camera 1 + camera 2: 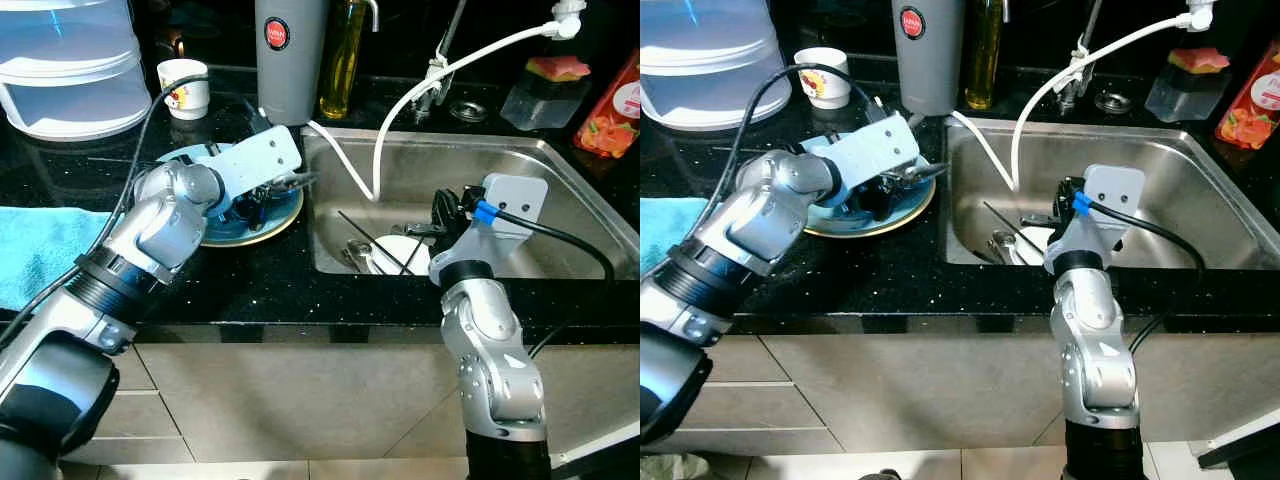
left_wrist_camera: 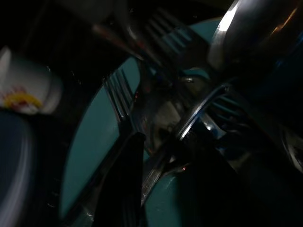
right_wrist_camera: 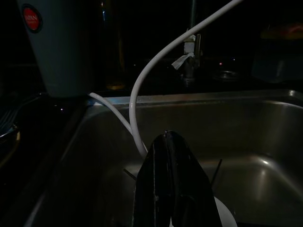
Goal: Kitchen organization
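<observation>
Left gripper [image 1: 262,197]: down over the blue plate [image 1: 282,215], among cutlery; whether fingers parted or together, cannot tell in the dark wrist view.
Touching: black fingers [image 2: 120,189] lying against a fork [image 2: 122,101] and a curved metal handle [image 2: 196,116] on the plate.
Right gripper [image 3: 171,189]: fingers pressed together, nothing between them, hanging above the sink [image 1: 580,215].
Below right gripper: white dish [image 1: 408,252] on the sink floor, with dark chopsticks [image 1: 372,240] and metal utensils [image 1: 1002,245] just beside it.
Plate position: on the black counter [image 1: 250,290], its rim near the sink's left edge.
Edges: grey jug [image 1: 290,55] and oil bottle [image 1: 343,60] behind the plate; white hose [image 1: 400,110] curving down into the sink's back left corner.
Open room: bare steel across the sink's right half; bare counter strip along the front.
Other items: white cup [image 1: 184,87] and clear container [image 1: 70,65] at back left, blue towel [image 1: 40,250] at far left.
</observation>
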Tool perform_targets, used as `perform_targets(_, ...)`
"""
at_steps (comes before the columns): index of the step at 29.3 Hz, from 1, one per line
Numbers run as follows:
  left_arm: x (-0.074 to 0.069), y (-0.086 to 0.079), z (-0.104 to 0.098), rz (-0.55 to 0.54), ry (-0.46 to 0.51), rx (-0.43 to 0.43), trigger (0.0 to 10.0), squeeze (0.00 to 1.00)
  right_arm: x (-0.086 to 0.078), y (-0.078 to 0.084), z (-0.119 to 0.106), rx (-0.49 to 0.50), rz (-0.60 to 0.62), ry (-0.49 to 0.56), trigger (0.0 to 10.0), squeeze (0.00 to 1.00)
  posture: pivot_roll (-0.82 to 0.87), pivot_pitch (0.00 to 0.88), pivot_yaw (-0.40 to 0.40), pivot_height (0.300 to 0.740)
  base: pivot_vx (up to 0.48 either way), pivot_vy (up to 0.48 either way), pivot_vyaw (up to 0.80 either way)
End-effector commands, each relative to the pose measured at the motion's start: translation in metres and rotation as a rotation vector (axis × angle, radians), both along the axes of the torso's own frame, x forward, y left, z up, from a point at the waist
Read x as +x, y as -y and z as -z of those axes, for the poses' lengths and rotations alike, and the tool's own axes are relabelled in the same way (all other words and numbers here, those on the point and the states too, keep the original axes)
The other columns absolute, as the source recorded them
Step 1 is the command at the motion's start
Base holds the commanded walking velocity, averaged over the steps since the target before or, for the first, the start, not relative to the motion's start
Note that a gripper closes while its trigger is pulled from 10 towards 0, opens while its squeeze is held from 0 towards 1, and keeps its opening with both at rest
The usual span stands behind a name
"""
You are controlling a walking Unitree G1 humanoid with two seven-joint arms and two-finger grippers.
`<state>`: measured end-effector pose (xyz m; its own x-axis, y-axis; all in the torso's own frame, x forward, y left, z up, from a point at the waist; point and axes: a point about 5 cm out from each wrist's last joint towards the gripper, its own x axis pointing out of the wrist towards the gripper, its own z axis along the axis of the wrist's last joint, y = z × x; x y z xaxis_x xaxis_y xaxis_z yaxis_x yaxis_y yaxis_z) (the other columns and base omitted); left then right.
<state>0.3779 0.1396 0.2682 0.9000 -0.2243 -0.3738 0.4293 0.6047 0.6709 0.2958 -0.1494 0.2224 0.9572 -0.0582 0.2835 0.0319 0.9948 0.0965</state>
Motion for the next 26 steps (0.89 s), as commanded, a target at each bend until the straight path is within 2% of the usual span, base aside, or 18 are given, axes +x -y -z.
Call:
perform_targets(1,0.003,0.000,0.010,-0.074,-0.118,-0.203,10.0,0.00,0.000,0.000,0.002,0.005,-0.001,-0.003,10.0,0.00,0.25,0.068,-0.052,0.740,0.000,0.000,0.00)
perform_targets(2,0.003,0.000,0.010,-0.074,-0.118,-0.203,10.0,0.00,0.000,0.000,0.002,0.005,-0.001,-0.003,10.0,0.00,0.25,0.068,-0.052,0.740,0.000,0.000,0.00)
perform_targets(3,0.004,0.000,0.010,-0.091,-0.132,-0.256,10.0,0.00,0.000,0.000,0.002,0.006,-0.002,-0.003,10.0,0.00,0.25,0.068,-0.052,0.740,0.000,0.000,0.00)
perform_targets(4,0.004,0.000,0.010,-0.091,-0.132,-0.256,10.0,0.00,0.000,0.000,0.002,0.006,-0.002,-0.003,10.0,0.00,0.25,0.068,-0.052,0.740,0.000,0.000,0.00)
perform_targets(7,0.007,-0.005,0.009,-0.148,-0.190,-0.403,9.5,0.00,0.000,0.000,0.002,0.005,-0.002,-0.002,10.0,0.00,0.25,0.068,-0.051,0.740,0.000,0.000,0.00)
perform_targets(8,0.007,-0.005,0.009,-0.148,-0.190,-0.403,9.5,0.00,0.000,0.000,0.002,0.005,-0.002,-0.002,10.0,0.00,0.25,0.068,-0.051,0.740,0.000,0.000,0.00)
perform_targets(9,0.008,-0.007,0.009,-0.162,-0.202,-0.425,6.6,0.00,0.000,0.000,0.002,0.005,-0.002,-0.002,10.0,0.00,0.25,0.068,-0.051,0.740,0.000,0.000,0.00)
perform_targets(10,0.008,-0.010,0.011,-0.167,-0.208,-0.416,2.0,0.00,-0.001,0.000,0.002,0.005,-0.001,-0.002,10.0,0.00,0.25,0.068,-0.051,0.740,0.000,0.000,0.00)
perform_targets(11,0.008,-0.013,0.013,-0.172,-0.206,-0.393,0.0,0.00,-0.001,0.000,0.002,0.005,0.001,-0.002,10.0,0.00,0.25,0.070,-0.046,0.740,0.000,0.000,0.00)
perform_targets(14,0.008,-0.015,0.016,-0.168,-0.198,-0.345,0.0,0.00,-0.001,0.000,0.002,0.007,0.002,-0.002,10.0,0.00,0.25,0.070,-0.048,0.740,0.000,0.000,0.00)
perform_targets(21,0.007,-0.013,0.015,-0.166,-0.200,-0.355,0.0,0.00,-0.001,0.000,0.002,0.008,0.001,-0.001,10.0,0.00,0.25,0.070,-0.048,0.740,0.000,0.000,0.00)
perform_targets(26,0.008,-0.008,0.000,-0.128,-0.173,-0.424,0.0,0.00,-0.001,0.000,0.002,0.008,0.003,-0.001,10.0,0.00,0.25,0.069,-0.048,0.740,0.000,0.000,0.00)
